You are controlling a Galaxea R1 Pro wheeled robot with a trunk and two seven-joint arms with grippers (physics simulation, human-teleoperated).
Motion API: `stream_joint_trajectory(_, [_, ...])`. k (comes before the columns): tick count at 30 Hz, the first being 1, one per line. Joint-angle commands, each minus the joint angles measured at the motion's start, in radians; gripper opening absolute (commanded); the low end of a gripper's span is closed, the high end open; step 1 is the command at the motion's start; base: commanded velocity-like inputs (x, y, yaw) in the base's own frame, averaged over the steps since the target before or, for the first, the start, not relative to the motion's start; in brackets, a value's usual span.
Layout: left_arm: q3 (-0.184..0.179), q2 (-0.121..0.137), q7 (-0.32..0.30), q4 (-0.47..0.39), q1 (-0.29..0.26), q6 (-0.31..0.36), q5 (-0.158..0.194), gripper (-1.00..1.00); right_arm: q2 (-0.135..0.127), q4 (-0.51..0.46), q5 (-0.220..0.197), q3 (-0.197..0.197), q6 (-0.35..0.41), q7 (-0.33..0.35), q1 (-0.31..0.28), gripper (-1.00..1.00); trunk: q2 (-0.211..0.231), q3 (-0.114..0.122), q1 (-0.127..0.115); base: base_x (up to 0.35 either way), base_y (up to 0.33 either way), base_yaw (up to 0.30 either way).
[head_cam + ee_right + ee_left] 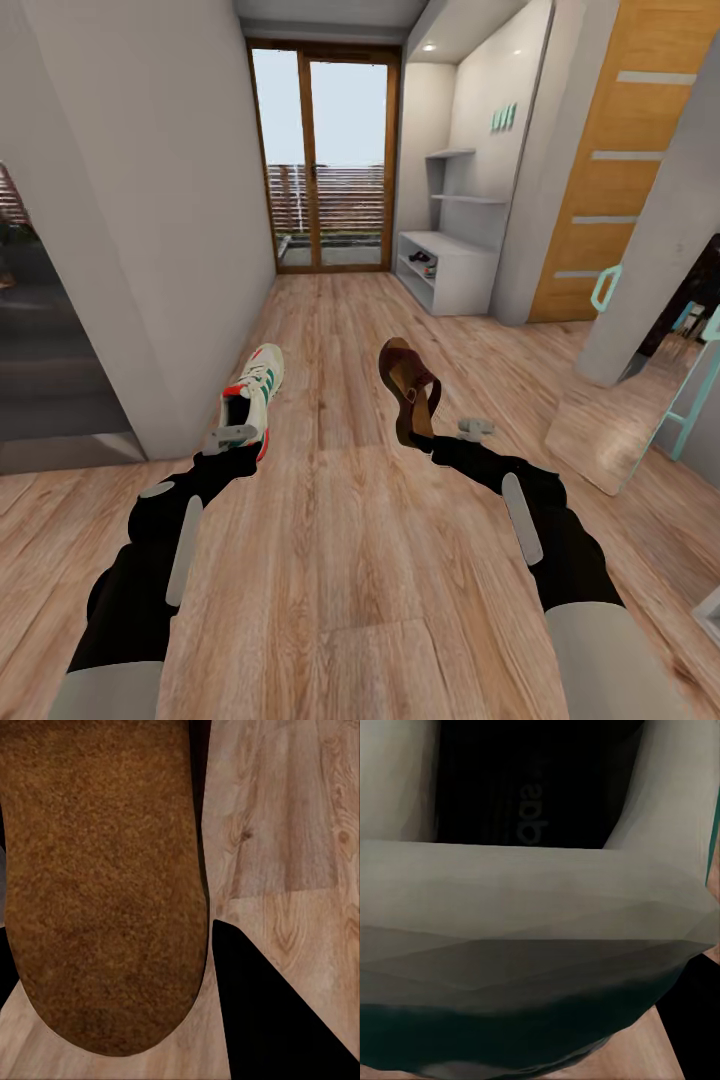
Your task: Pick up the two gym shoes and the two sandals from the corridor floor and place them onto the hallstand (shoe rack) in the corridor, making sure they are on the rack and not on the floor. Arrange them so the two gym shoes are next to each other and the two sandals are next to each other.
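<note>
A gym shoe (255, 390) is clamped in the left gripper (236, 437), a sandal (408, 388) in the right gripper (432, 440). Small dark items are seen on the hallstand (455, 268) lower shelf, upper right.

In my left gripper (238, 437) I see a white sneaker (255, 392) with green stripes and red-orange heel; my right gripper (432, 437) carries a dark brown sandal (407, 390), over light wood-grain floor (340, 560).
</note>
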Motion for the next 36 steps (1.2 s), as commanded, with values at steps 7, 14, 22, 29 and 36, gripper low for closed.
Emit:
stream_joint_trajectory(7, [0.003, -0.001, -0.007, -0.001, -0.001, 0.006, 0.0, -1.0, 0.001, 0.0, -0.009, -0.003, 0.01, 0.001, -0.001, -1.0, 0.0, 0.01, 0.0, 0.344, 0.0, 0.145])
stream_joint_trajectory(14, [0.003, -0.002, -0.007, 0.002, -0.001, 0.006, 0.0, -1.0, 0.001, 0.0, -0.009, -0.003, 0.01, 0.001, 0.0, -1.0, 0.0, 0.021, 0.0, 0.344, 0.0, 0.146])
stream_joint_trajectory(22, [0.003, -0.003, -0.007, 0.002, -0.001, 0.006, 0.001, -1.0, 0.0, 0.001, -0.009, -0.004, 0.01, 0.002, -0.001, -1.0, 0.0, 0.024, 0.0, 0.344, 0.0, 0.034])
stream_joint_trajectory(29, [0.003, -0.003, -0.007, 0.002, -0.001, 0.006, 0.001, -1.0, 0.0, 0.002, -0.009, -0.005, 0.01, 0.002, -0.001, -1.0, 0.0, 0.024, 0.0, 0.344, 0.0, 0.001])
stream_joint_trajectory(36, [0.003, -0.003, -0.007, 0.002, -0.001, 0.006, 0.001, -1.0, 0.0, 0.001, -0.009, -0.003, 0.01, 0.001, 0.0, -1.0, 0.0, 0.024, 0.0, 0.344, 0.0, 0.0])
